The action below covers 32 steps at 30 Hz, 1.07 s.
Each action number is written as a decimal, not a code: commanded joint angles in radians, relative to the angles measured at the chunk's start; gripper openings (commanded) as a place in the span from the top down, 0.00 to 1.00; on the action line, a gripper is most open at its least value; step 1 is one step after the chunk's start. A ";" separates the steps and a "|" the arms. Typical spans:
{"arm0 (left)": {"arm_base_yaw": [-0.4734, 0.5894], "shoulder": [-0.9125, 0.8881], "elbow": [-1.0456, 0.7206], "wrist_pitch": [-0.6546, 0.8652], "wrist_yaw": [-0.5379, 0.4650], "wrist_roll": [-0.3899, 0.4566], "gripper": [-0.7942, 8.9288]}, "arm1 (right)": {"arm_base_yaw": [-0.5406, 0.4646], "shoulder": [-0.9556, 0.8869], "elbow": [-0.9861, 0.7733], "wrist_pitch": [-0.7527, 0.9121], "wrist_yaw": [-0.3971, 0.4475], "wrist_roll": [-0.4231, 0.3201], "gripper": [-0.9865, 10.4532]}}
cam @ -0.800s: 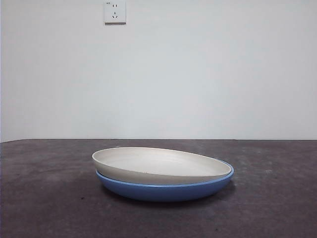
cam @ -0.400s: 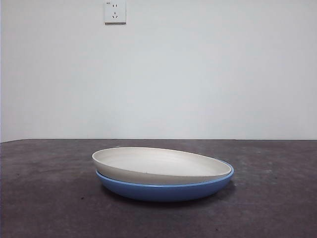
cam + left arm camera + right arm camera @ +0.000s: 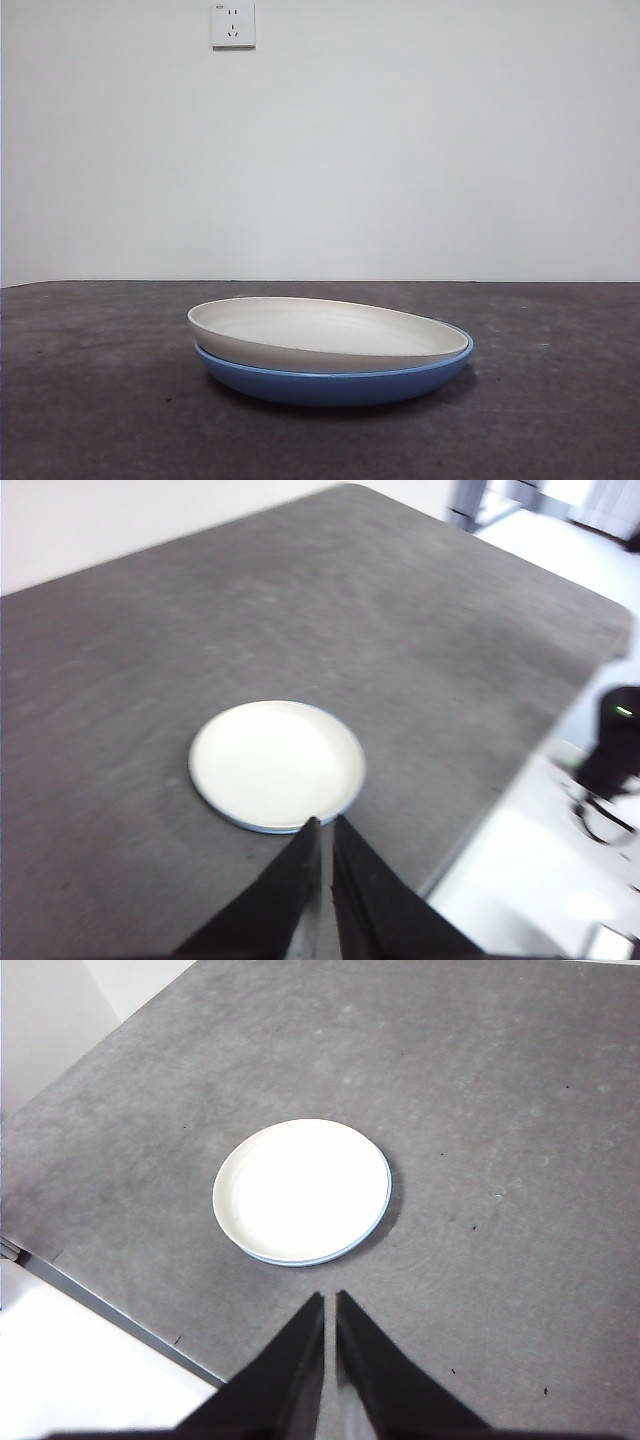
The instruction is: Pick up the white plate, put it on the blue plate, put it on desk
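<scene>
Your white plate [image 3: 320,332] sits nested in the blue plate [image 3: 340,384]. Both hands, left hand [image 3: 322,830] and right hand [image 3: 330,1302], hang high above the counter [image 3: 90,400], pinched nearly shut and empty. Next, you'd open one and lift the white plate off by its rim.

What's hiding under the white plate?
The blue plate sits under the white plate, on the desk. Only its outer wall and rim show; its inside is covered.

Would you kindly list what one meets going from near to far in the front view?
Bare desk → blue plate with the white plate tilted in it → more desk → wall with a socket.
</scene>
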 commanded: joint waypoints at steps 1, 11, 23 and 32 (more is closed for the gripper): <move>0.082 0.004 -0.023 0.010 0.027 -0.003 0.90 | 0.004 0.002 0.017 0.009 -0.002 -0.006 0.90; 0.478 -0.190 -0.650 0.664 0.025 -0.019 0.90 | 0.004 0.002 0.016 0.009 -0.002 -0.006 0.90; 0.683 -0.473 -1.271 1.130 -0.066 -0.031 0.90 | 0.004 0.002 0.016 0.009 -0.002 -0.006 0.90; 0.697 -0.531 -1.367 1.144 -0.142 -0.029 0.90 | 0.004 0.002 0.017 0.009 -0.002 -0.006 0.90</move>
